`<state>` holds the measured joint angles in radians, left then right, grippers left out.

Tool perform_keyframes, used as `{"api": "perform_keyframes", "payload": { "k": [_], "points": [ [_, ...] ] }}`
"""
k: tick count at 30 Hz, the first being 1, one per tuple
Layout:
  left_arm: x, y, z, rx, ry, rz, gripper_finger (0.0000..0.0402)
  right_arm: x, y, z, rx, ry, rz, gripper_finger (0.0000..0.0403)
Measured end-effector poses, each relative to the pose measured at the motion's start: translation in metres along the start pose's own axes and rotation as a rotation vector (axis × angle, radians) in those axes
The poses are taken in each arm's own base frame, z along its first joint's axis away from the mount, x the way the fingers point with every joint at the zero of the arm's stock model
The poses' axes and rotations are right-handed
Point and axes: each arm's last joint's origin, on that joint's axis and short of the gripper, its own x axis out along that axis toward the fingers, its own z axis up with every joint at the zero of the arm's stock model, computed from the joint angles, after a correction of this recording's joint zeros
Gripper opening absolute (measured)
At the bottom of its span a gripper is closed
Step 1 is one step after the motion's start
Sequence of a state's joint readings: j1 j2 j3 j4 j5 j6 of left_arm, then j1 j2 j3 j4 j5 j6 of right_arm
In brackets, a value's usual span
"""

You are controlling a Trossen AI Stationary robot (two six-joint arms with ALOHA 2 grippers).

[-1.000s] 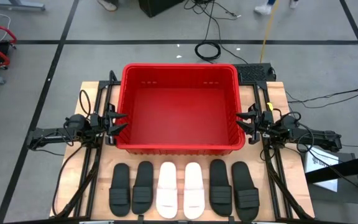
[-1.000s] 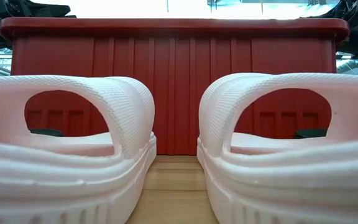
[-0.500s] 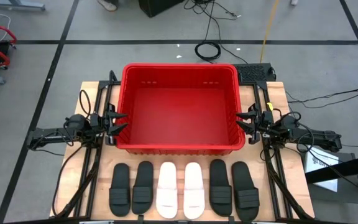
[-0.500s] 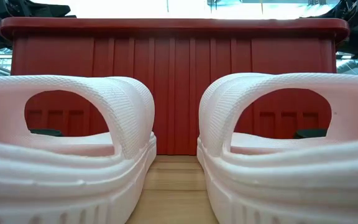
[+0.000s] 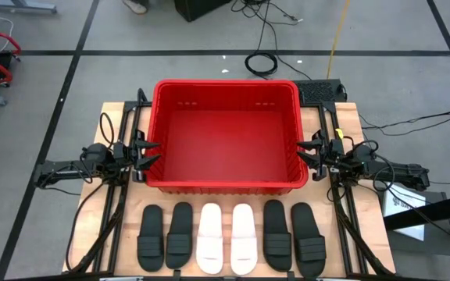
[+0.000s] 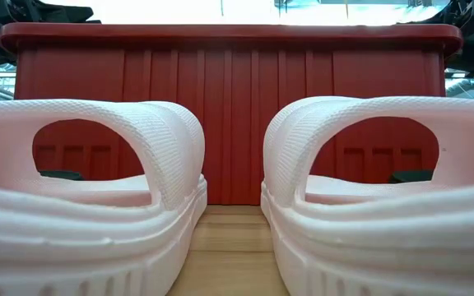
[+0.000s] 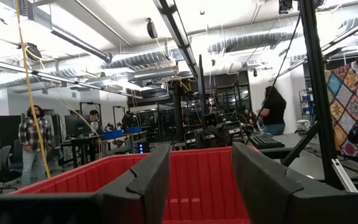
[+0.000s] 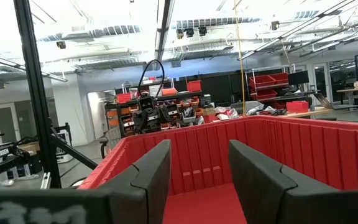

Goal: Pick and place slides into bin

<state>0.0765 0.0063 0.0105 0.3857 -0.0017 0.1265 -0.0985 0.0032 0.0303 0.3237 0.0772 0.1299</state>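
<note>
Task not yet started. The bin [image 5: 226,134] stands empty on the table [image 5: 112,117], its two short walls flanked by the arms. The left gripper [image 5: 148,151] waits just outside one wall, its fingers [image 7: 143,180] apart and aimed over the rim into the bin. The right gripper [image 5: 304,154] mirrors this at the opposite wall, fingers [image 8: 149,171] likewise apart. Neither holds anything.

All six slides lie in a row on the table, well clear of both sets of fingers: two black slides [image 5: 165,236], two white slides [image 5: 226,237], two more black slides [image 5: 293,236]. Judgement: the parallel layout, straps up, gives ready access for one-at-a-time pickup.
</note>
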Motion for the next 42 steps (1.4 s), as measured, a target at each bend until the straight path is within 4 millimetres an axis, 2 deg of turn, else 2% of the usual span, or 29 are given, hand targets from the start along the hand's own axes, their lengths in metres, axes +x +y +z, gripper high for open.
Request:
{"api": "perform_keyframes", "payload": {
  "k": [37,42],
  "points": [
    [0.0000,0.0000,0.0000,0.000,0.000,0.000,0.0179,0.0000,0.0000,0.0000,0.000,0.000,0.000,0.0153],
    [0.0000,0.0002,0.0013,0.105,-0.013,0.003,0.0179,0.0000,0.0000,0.0000,0.000,0.000,0.000,0.0153]
  ]
}}
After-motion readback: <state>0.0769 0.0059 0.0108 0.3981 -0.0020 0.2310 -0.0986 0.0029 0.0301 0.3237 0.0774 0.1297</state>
